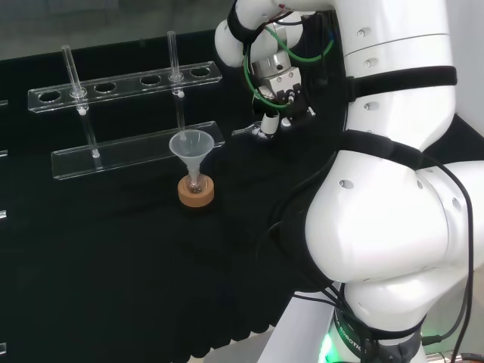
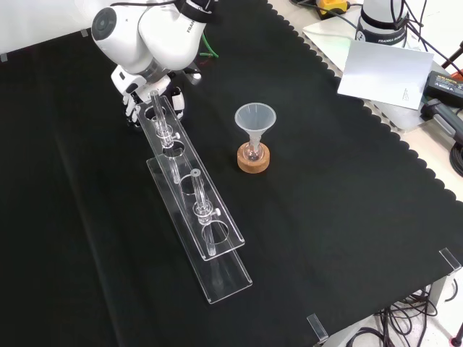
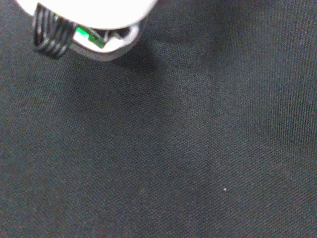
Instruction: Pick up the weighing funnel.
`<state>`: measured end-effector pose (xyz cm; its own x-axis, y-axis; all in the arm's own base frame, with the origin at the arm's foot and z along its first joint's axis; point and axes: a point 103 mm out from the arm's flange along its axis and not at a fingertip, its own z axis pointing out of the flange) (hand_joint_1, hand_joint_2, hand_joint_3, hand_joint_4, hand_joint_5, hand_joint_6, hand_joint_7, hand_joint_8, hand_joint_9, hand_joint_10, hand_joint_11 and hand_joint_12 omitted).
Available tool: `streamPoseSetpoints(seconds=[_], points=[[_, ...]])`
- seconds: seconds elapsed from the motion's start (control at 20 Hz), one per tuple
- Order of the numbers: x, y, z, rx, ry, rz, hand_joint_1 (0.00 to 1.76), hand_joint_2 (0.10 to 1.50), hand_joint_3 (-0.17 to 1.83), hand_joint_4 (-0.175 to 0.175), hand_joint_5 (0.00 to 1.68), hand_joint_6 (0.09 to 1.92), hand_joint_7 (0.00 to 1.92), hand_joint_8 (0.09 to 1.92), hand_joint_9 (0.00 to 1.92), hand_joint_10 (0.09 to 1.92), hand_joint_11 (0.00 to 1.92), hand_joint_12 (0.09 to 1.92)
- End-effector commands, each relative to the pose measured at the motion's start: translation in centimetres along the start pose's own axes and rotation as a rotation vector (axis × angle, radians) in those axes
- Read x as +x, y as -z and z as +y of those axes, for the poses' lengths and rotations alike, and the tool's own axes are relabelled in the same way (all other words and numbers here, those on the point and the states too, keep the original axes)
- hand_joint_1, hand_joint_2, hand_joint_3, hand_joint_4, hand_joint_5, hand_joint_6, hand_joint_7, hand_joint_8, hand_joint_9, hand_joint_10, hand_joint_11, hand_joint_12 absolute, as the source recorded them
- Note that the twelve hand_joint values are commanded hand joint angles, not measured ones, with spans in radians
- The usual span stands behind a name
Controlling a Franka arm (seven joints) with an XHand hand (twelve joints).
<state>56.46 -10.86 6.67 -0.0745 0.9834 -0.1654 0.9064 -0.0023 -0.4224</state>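
My hand (image 1: 281,98) is low over the black cloth, just past the right end of the clear tube rack (image 1: 128,155) in the head view. A small clear piece (image 1: 243,130) lies on the cloth right beside it; it may be the weighing funnel, but I cannot tell for sure. From the front, the hand (image 2: 135,97) sits behind the far end of the rack (image 2: 210,238), partly hidden by one of the rack's clear posts and the arm's white link. The wrist view holds bare cloth close up and a white part of the hand (image 3: 89,10).
The big funnel (image 1: 189,144) stands mouth up in a small flask on a cork ring (image 1: 196,193), left of the hand in the head view. It also shows in the front view (image 2: 255,117). The rack's holes are empty. Papers and cables lie beyond the cloth's right edge (image 2: 380,69).
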Motion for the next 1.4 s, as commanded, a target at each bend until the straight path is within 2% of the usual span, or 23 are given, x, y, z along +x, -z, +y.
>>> streamPoseSetpoints(seconds=[0.05,0.85,0.9,1.0,1.1,1.2,1.4], points=[[0.0,0.1,0.0,-0.013,-0.001,-0.007,1.01,0.56,0.64,0.024,0.66,0.66,0.49,0.65,0.77,0.48,0.6,1.25],[0.3,0.1,0.7,-0.002,0.01,-0.007,1.0,0.57,0.65,0.048,0.74,0.7,0.5,0.65,0.79,0.49,0.61,1.25],[0.3,0.1,0.7,-0.002,0.01,-0.008,1.0,0.57,0.65,0.056,0.76,0.7,0.51,0.65,0.79,0.49,0.61,1.25],[0.4,0.2,0.7,-0.012,0.006,-0.011,1.0,0.58,0.65,0.107,0.9,0.69,0.52,0.65,0.79,0.49,0.62,1.25],[0.5,0.2,0.6,-0.027,-0.001,-0.015,1.06,0.71,0.51,0.156,1.12,0.67,0.53,0.66,0.81,0.49,0.64,1.24],[0.4,0.3,0.5,-0.046,-0.011,-0.015,1.11,0.72,0.51,0.171,1.26,0.57,0.56,0.66,0.84,0.48,0.69,1.19],[-0.1,1.1,0.0,-0.078,-0.023,0.008,1.14,0.68,0.56,0.175,1.35,0.48,0.6,0.66,0.96,0.41,0.87,1.05]])
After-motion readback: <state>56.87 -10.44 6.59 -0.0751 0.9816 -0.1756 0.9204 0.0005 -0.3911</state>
